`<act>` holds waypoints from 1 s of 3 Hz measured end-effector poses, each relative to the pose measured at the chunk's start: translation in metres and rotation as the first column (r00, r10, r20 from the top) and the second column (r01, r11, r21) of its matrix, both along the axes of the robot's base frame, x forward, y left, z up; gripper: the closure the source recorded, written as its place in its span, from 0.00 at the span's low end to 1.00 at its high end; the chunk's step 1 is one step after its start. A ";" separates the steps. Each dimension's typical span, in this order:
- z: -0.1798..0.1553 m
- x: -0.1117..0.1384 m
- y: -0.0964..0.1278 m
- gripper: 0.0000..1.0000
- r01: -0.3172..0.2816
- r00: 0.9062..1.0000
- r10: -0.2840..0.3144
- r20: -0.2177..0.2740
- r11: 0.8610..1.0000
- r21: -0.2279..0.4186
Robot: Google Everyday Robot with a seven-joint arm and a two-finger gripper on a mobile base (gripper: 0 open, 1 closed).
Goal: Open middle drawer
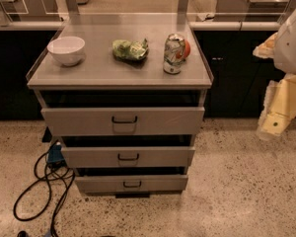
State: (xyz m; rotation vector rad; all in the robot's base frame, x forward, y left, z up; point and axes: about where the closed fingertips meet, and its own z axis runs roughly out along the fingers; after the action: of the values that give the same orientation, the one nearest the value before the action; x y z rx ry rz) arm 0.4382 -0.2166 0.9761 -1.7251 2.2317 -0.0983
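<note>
The middle drawer (158, 157) is the second of three grey-beige fronts in a cabinet at the centre of the camera view. It has a low wide front and a small black loop handle (129, 157). A dark gap shows above its front. The taller top drawer (79, 121) is above it and the narrow bottom drawer (158, 183) below. My gripper (272, 126) hangs at the right edge on a white and yellowish arm, well to the right of the cabinet and higher than the cabinet top. It touches nothing.
On the cabinet top (89, 70) stand a white bowl (66, 50), a green crumpled bag (130, 49) and a can (174, 54) with an orange object (187, 49) behind it. Black cables (42, 184) lie on the speckled floor at the left. Dark counters run behind.
</note>
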 end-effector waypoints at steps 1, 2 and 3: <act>0.000 0.000 0.003 0.00 -0.009 1.000 0.009 0.007 1.000 -0.002; -0.015 -0.003 0.015 0.00 -0.067 0.997 0.066 0.048 0.998 0.020; -0.050 -0.032 0.051 0.00 -0.194 0.977 0.183 0.111 0.976 0.096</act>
State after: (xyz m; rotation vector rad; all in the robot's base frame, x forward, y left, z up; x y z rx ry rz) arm 0.4062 -0.1660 0.9263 -1.8213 1.9544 -0.0217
